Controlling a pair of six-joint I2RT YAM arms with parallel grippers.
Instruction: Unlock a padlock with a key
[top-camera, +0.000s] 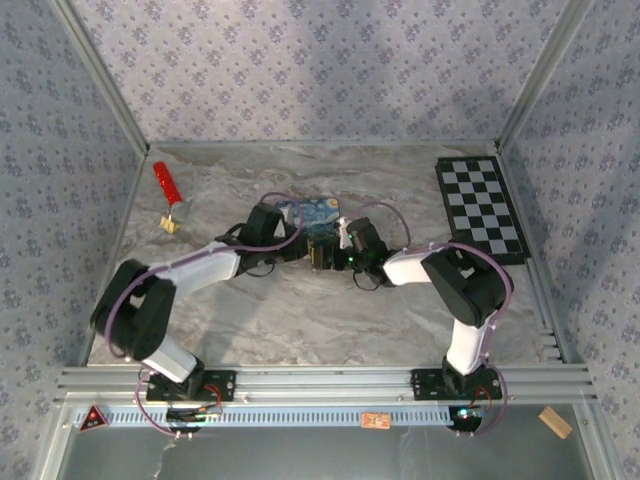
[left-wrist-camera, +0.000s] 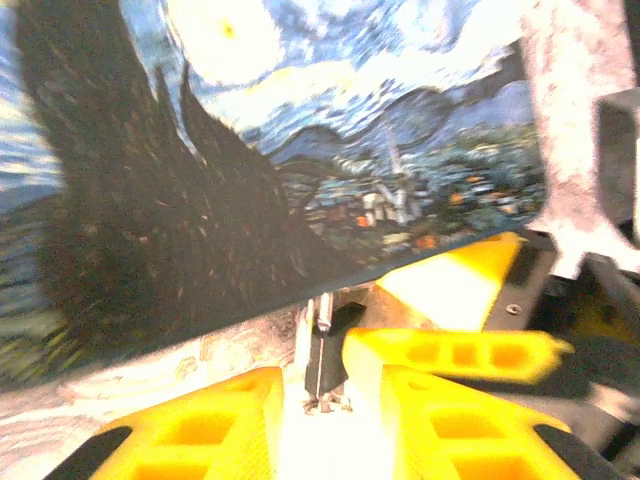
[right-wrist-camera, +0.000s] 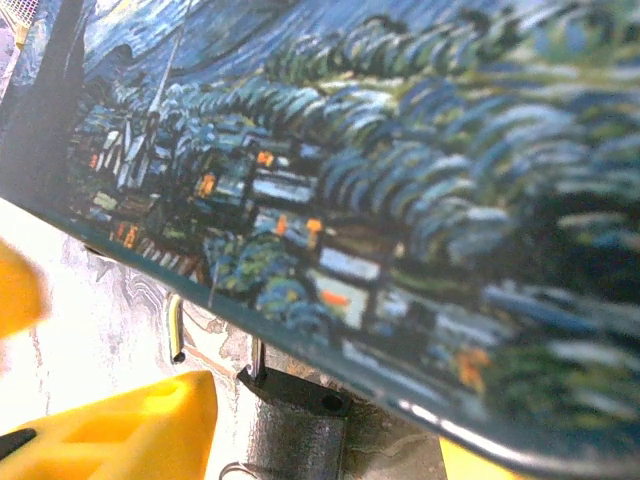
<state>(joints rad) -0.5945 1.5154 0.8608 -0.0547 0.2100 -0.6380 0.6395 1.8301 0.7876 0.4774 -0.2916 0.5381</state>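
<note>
We are finding the padlock (right-wrist-camera: 295, 425) just below the tin (right-wrist-camera: 420, 200), by the right hand (top-camera: 342, 255); the left hand (left-wrist-camera: 315, 390) is showing a narrow gap around something dark; whether either is gripping, we cannot tell; a loose hold is risking the padlock twisting away.

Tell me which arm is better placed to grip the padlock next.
Right, likely: the padlock stands between the right gripper's open yellow fingers, by the blue tin's edge. What the left gripper straddles is unclear.
</note>
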